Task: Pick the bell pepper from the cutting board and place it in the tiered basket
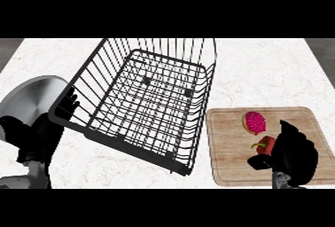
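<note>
Right hand (293, 153) is down over the cutting board (226, 173), at the board's near right part, and the bell pepper (263, 145) is tucked right against it on the hand's left side. Black fingers curl in around the pepper: one dark fingertip shows just below it, the bulk of the hand covers its right half. So that hand is grasping the pepper, and the pepper sits low over the board; whether it touches the wood, I cannot tell.

What shows of the pepper is a small glossy red body with a short green stem poking out to the left. Just beyond it, toward the board's far edge, lies a pink-red speckled food item (255, 122), oval, apart from the hand.

The board is pale wood with a rounded rim and a groove running along inside its edge. To its left stands the tiered basket (147, 106), black wire, big and tilted in the view, its near corner almost reaching the board's left edge.

Over at the far left, the left hand (29, 137) shows as a dark shape beside the basket's left rim, with a rounded grey metallic surface (33, 97) above it; its fingers are too indistinct to read.

Everything rests on a white marbled counter (262, 66), with darker grey floor at the far corners.
</note>
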Robot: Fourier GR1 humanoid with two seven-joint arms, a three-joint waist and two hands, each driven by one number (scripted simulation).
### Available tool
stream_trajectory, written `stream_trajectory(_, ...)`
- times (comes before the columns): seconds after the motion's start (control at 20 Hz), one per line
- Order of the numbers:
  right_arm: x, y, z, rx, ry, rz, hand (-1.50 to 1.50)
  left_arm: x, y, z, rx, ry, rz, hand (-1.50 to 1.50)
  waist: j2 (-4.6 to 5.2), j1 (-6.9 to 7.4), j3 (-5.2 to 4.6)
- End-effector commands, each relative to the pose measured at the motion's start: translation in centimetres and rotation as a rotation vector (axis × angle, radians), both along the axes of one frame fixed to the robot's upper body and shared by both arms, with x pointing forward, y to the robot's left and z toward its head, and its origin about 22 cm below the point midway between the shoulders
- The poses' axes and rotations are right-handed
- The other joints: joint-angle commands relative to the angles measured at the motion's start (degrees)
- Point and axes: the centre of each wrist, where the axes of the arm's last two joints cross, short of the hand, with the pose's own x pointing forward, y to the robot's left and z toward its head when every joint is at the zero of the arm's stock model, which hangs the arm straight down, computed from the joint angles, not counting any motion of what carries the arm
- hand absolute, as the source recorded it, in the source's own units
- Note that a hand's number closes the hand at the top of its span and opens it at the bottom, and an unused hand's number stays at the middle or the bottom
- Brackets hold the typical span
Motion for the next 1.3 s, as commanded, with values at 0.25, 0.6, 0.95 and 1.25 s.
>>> stream_trajectory(0.25, -0.8, -2.2, -2.1, -0.037, 0.183, 0.066, 1.5, 0.8, 0.3, -0.3, 0.008, -0.003, -0.003, 0.0, 0.41, -0.05, 0.37)
stream_trajectory(0.6, 0.2, 0.3, -3.8, -0.17, 0.106, 0.106, 1.5, 0.8, 0.3, 0.0, -0.007, 0.01, 0.002, 0.0, 0.42, 0.32, 0.39)
stream_trajectory(0.95, -3.1, -5.3, 0.1, -0.051, 0.028, 0.546, 1.5, -0.6, 1.5, -0.7, -0.011, 0.006, 0.006, 0.0, -0.01, -0.29, 0.5)
stream_trajectory(1.25, -5.4, -6.7, 5.8, 0.061, -0.348, 0.722, 1.5, -0.9, 1.3, -1.0, 0.0, 0.014, 0.025, 0.0, -0.25, -1.84, 0.45)
